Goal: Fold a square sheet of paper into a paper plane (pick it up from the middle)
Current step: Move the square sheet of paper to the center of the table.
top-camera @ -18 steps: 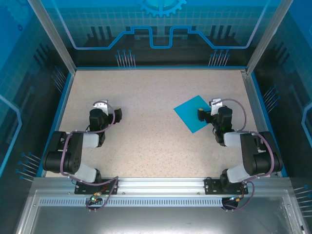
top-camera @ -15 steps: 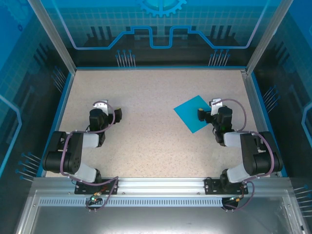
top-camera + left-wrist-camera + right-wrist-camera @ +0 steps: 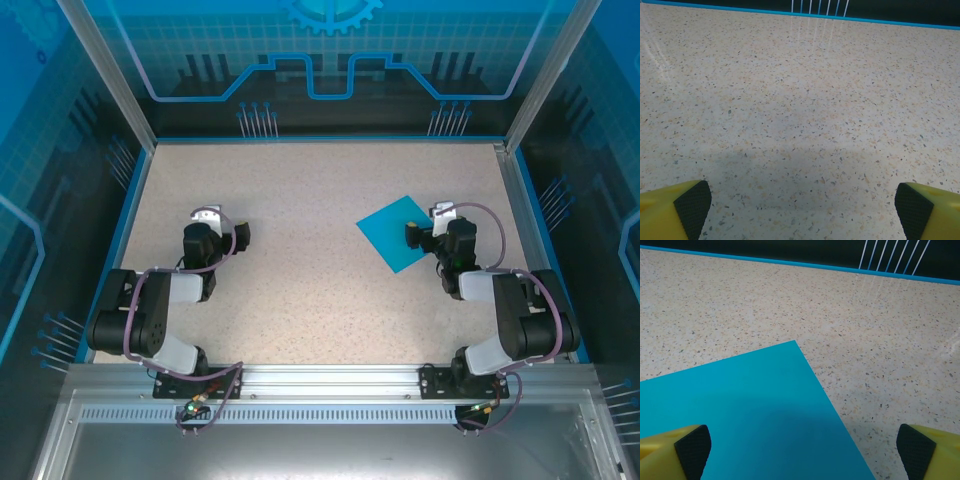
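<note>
Right end effector nearest the sheet

Its fingers are spread wide and empty. The square sheet of paper lies flat on the counter, beneath and forward-left of it, turned corner-on. The left end effector, also released, sits well apart.

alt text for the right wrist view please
A flat blue paper sheet lies on a speckled table, one corner pointing away. The right gripper's yellow, black-padded fingers show at the bottom corners, spread wide open.
</note>
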Tool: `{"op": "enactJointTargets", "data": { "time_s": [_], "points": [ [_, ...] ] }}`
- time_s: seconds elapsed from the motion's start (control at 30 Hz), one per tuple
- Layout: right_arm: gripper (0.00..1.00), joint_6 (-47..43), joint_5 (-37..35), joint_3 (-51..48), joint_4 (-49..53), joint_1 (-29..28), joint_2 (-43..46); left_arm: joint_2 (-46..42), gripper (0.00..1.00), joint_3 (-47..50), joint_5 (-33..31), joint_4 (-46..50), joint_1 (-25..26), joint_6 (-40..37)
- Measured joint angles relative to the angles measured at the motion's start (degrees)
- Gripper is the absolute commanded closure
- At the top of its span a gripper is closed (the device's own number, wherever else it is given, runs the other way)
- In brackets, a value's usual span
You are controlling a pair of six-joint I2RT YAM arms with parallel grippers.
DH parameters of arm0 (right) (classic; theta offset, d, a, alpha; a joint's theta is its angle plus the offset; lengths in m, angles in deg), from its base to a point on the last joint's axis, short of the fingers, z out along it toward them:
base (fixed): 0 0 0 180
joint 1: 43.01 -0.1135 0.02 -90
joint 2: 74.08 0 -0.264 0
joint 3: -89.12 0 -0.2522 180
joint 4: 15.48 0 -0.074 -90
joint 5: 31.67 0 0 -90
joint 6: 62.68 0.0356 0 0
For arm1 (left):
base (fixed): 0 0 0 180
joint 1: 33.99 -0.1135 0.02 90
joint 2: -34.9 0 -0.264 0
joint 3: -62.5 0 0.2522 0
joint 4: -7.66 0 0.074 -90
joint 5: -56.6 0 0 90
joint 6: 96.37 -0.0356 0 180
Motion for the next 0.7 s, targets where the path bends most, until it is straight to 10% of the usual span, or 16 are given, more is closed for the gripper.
{"op": "enactJointTargets", "data": {
  "time_s": [0.7],
  "points": [
    [0.01, 0.6, -1.2, 1.4, 8.6, 0.3, 6.4, -4.0, 0.01, -4.4, -3.2, 10.5, 0.0, 0.9]
  ]
}}
